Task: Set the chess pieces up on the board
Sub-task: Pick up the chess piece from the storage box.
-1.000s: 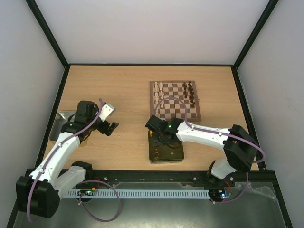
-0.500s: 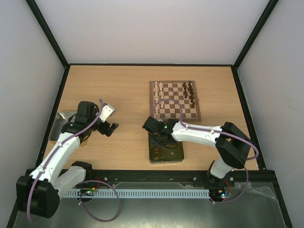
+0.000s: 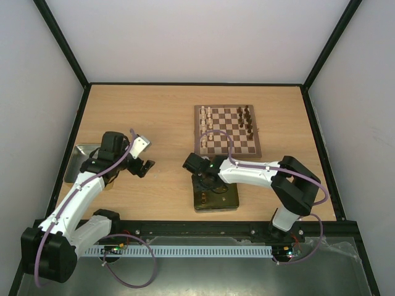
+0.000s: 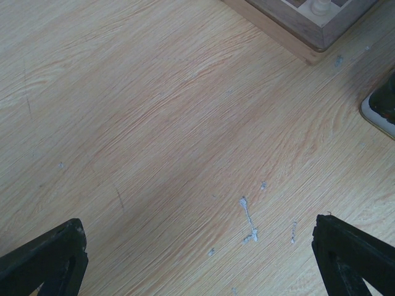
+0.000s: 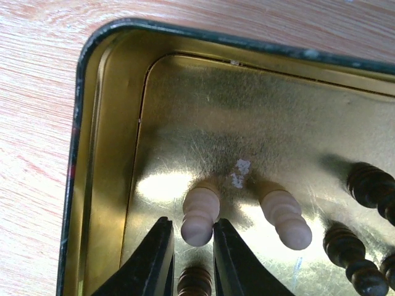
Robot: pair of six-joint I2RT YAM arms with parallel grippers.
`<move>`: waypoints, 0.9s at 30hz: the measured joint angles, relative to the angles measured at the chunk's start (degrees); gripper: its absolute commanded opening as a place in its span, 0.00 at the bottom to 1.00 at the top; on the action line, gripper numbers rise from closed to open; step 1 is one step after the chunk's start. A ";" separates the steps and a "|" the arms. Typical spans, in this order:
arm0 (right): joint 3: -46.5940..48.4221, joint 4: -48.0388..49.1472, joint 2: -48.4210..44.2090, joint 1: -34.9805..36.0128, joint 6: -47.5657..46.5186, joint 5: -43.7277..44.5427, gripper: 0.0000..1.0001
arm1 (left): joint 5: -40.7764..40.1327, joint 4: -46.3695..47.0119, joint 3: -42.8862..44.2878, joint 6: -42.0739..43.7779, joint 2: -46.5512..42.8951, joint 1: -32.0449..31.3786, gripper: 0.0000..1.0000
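The right hand [image 5: 192, 225] reaches for a smooth, rounded cream pawn [image 5: 200, 216] inside the shiny gold tin [image 5: 105, 154]; the left hand [image 4: 197, 259] gapes wide over the grainy wooden tabletop [image 4: 154, 123].

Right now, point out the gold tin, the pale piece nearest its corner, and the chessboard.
gold tin [image 5: 102, 160]: right wrist view, left inner wall.
pale piece [image 5: 200, 217]: right wrist view, rounded body.
chessboard [image 3: 227, 120]: top external view, bare middle square.
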 measured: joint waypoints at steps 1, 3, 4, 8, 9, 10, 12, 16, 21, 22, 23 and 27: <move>0.00 0.02 0.00 0.00 0.00 0.00 0.16 | 0.00 0.00 0.00 -0.02 0.02 -0.04 0.99; 0.00 0.04 0.02 0.00 -0.02 0.04 0.15 | 0.00 0.00 0.00 -0.02 0.07 -0.13 0.99; 0.00 0.04 0.04 0.00 -0.02 0.13 0.15 | -0.02 0.00 0.00 -0.02 0.11 -0.24 0.99; 0.11 0.00 0.24 0.00 -0.22 0.79 0.13 | 0.00 0.00 0.00 -0.02 0.15 -0.35 0.99; 0.15 0.00 0.28 0.00 -0.26 0.94 0.14 | -0.02 0.00 0.00 -0.02 0.15 -0.39 0.99; 0.22 -0.04 0.31 0.00 -0.33 1.09 0.14 | -0.02 0.00 -0.02 -0.02 0.15 -0.44 0.99; 0.50 -0.11 0.35 0.00 -0.50 1.55 0.14 | -0.02 0.00 -0.02 0.00 0.20 -0.50 0.99; 1.18 -0.07 1.05 0.00 -1.09 2.27 0.13 | -0.02 0.00 -0.04 -0.02 0.35 -0.66 0.99; 1.68 -0.22 1.92 0.00 -1.40 2.49 0.12 | -0.04 0.00 -0.04 -0.02 0.35 -0.72 0.99; 1.99 -0.33 2.01 0.00 -1.49 2.58 0.12 | -0.02 0.00 -0.04 -0.02 0.35 -0.72 0.99; 2.23 -0.39 2.03 0.00 -1.55 2.71 0.11 | -0.02 0.00 -0.04 -0.02 0.37 -0.72 0.99; 3.39 -0.59 2.03 0.00 -1.81 3.32 0.08 | -0.09 0.02 -0.04 -0.02 0.68 -1.01 0.99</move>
